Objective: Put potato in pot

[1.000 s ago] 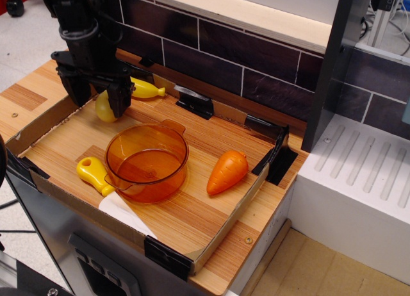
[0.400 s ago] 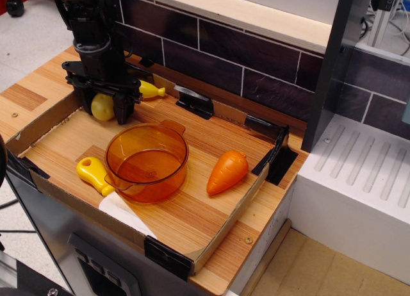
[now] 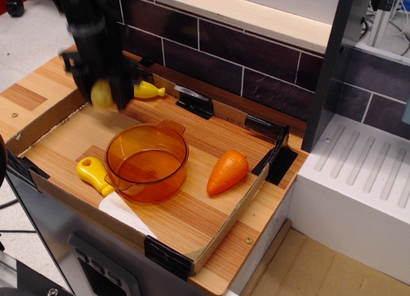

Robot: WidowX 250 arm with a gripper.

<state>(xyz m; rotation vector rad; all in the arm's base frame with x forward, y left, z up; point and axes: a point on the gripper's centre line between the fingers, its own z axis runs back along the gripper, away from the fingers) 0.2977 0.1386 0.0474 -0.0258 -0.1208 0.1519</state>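
Gripping the potato [image 3: 101, 93], the blurred hand [image 3: 102, 91] hangs above the desk [image 3: 211, 206] behind the pot [image 3: 147, 161]; carrot [image 3: 227, 172] right, yellow-handled utensil [image 3: 93, 173] left.

We get bright, even light from overhead with only soft shadows on the wood. The gripper [image 3: 101, 91] and potato [image 3: 100, 93] are motion-blurred; everything else looks sharp.
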